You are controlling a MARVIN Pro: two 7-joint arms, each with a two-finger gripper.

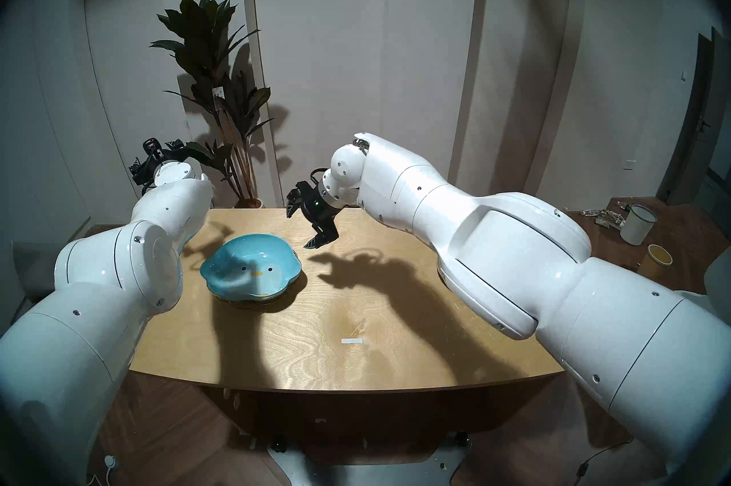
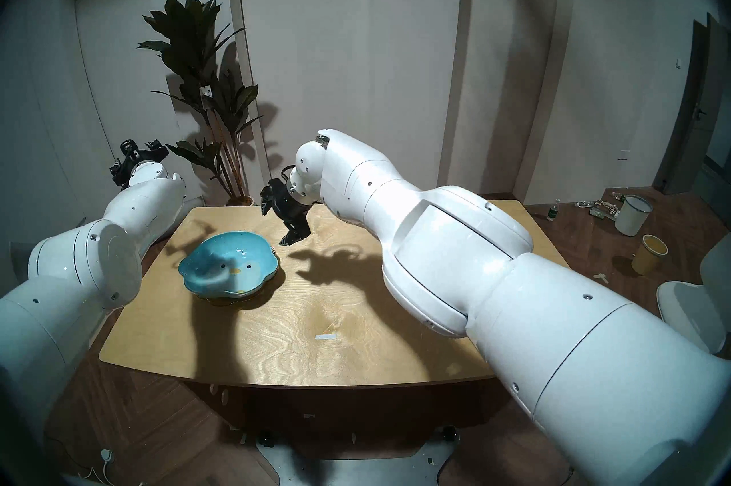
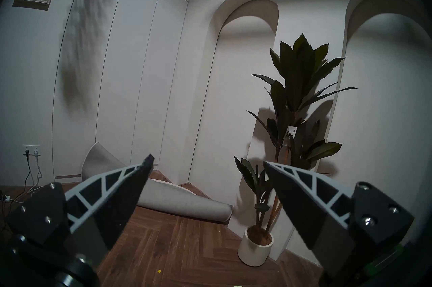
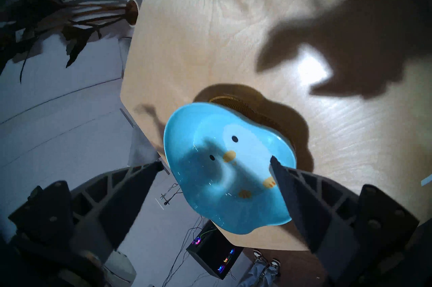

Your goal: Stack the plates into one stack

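We've got one obstacle in plain view on the table [image 1: 395, 354]: the blue penguin plate [image 1: 251, 269], left of centre in the head view, topping a stack, amber ribbed plate [image 4: 247, 107] peeking out under it. Centre, right and lower tabletop are bare apart from a small white strip [image 1: 351, 341] and a brown round plate right of centre, mostly hidden behind the right arm. Potted plant [image 1: 221, 93] stands behind the upper-left table edge.

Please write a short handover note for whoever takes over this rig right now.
Left gripper: open, empty, off the table's left side, facing the wall.
Right gripper: open, empty, above the wooden table, beside the stack.
Glossy sky-blue lobed penguin plate tops the stack; the amber ribbed glass plate shows beneath it at the edge.
A third plate cannot be made out clearly; it lies loose on the table, mostly hidden behind the right arm.
Left: add the third plate to the stack, then retract the arms.
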